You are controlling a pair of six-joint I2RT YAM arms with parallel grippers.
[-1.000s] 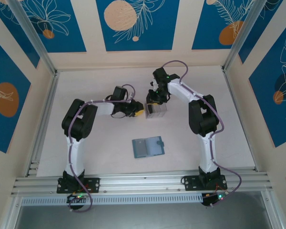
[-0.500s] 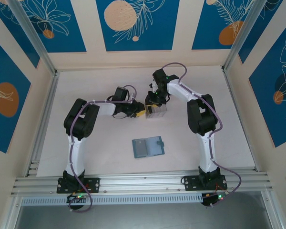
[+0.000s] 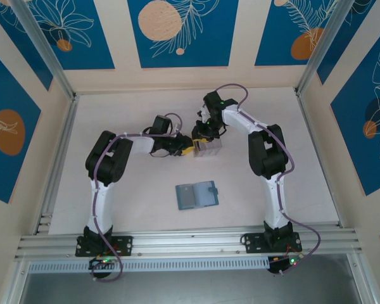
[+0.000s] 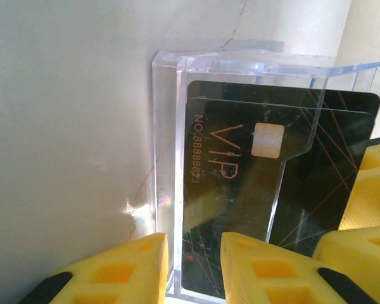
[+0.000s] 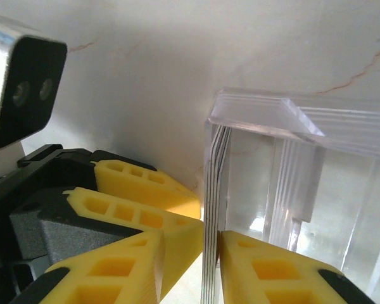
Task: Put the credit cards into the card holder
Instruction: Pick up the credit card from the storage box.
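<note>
Several black credit cards (image 4: 240,158) stand on edge in a clear plastic box (image 3: 210,149) at mid-table. My right gripper (image 5: 191,266) points down over the box, its jaws around the top edges of the card stack (image 5: 214,190). One pad touches the stack and the other stands a little off it. My left gripper (image 4: 194,253) reaches in from the left, jaws apart, its fingertips (image 5: 145,180) against the box's left face with nothing between them. The teal card holder (image 3: 197,195) lies open and flat nearer the arms' bases, apart from both grippers.
The clear box (image 5: 316,158) has thick walls and a notched front panel (image 4: 285,164). The right gripper's yellow fingers (image 4: 367,190) crowd the box's right side in the left wrist view. Framed walls surround the white table (image 3: 133,209).
The left arm has edged slightly right toward the box. The right gripper's jaws have kept the same gap around the cards. The card holder has not moved.
</note>
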